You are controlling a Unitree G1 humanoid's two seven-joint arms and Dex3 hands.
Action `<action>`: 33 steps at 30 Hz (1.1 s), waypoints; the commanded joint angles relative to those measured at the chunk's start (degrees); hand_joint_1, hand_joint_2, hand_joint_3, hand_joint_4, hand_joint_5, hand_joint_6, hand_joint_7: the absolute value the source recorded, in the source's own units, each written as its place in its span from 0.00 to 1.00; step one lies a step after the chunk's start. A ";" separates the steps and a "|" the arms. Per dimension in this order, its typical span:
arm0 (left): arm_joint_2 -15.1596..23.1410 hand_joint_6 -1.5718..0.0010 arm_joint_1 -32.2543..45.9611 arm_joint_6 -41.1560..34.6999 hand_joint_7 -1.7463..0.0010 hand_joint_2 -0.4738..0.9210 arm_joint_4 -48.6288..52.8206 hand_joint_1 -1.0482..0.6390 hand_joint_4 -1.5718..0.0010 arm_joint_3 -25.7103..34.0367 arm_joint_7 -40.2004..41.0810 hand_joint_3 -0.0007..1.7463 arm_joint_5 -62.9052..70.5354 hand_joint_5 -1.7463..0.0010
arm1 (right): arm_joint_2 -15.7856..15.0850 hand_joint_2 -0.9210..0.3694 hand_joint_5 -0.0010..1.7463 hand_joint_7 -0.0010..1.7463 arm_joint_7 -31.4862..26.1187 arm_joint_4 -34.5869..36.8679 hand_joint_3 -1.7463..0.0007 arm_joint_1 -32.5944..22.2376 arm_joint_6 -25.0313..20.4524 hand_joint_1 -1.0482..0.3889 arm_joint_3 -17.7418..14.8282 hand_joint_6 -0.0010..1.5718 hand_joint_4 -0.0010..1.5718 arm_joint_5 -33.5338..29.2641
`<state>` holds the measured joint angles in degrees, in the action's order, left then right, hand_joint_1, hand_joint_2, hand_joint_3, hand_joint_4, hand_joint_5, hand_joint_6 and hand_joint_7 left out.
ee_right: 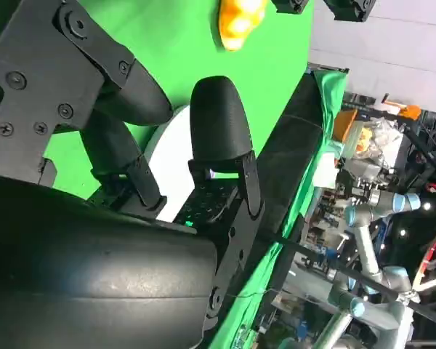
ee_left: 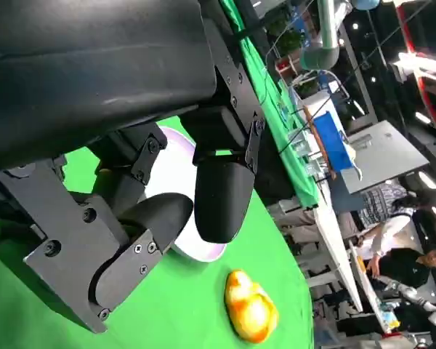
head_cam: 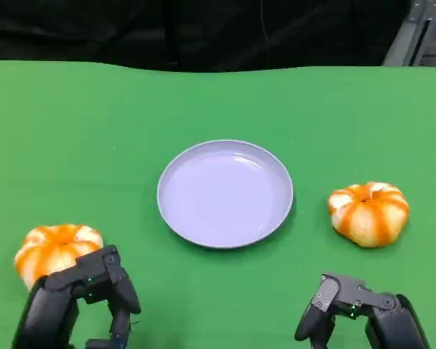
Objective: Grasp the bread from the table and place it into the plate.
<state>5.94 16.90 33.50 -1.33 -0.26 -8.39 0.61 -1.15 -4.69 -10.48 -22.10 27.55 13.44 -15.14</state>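
Both hands (head_cam: 94, 291) (head_cam: 349, 305) hold nothing, fingers apart; plate (head_cam: 225, 233) w/ green room around.

No readable text, label, brand, number or sign anywhere in these views.
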 commanded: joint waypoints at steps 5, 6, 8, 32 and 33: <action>0.32 0.53 -0.56 0.70 0.47 0.70 -0.12 0.56 0.57 1.42 1.09 0.59 0.83 0.28 | -0.18 0.69 0.96 0.78 -0.17 -0.78 0.00 -0.71 0.37 0.71 -0.22 0.59 0.58 0.34; 0.47 0.53 -0.77 0.73 0.51 0.72 -0.08 0.56 0.58 1.56 1.30 0.55 1.55 0.31 | -0.14 0.68 0.96 0.78 -0.15 -1.07 0.00 -0.91 0.11 0.71 -0.18 0.59 0.58 0.29; 0.86 0.58 -1.39 0.03 0.64 0.79 -0.45 0.54 0.66 2.04 2.93 0.38 5.41 0.41 | -0.18 0.69 0.96 0.78 -0.33 -1.71 0.00 -1.25 -0.26 0.71 -0.18 0.59 0.57 -0.44; 14.79 0.86 -20.26 -42.00 0.99 0.96 0.95 0.30 1.00 -9.13 -0.30 0.00 60.77 0.86 | 0.08 0.68 0.96 0.78 0.20 -2.10 0.00 -1.02 -2.01 0.71 0.00 0.59 0.57 -0.43; 14.91 0.86 -21.41 -42.82 0.99 0.95 2.85 0.30 1.00 -9.79 -0.20 0.00 60.86 0.85 | 0.11 0.68 0.96 0.78 0.20 -2.15 0.00 -1.02 -2.08 0.71 0.01 0.59 0.57 -0.37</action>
<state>19.50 -1.46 -6.95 -3.19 -8.63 -7.98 60.45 -0.79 -4.56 -12.11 -22.93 25.90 13.79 -16.16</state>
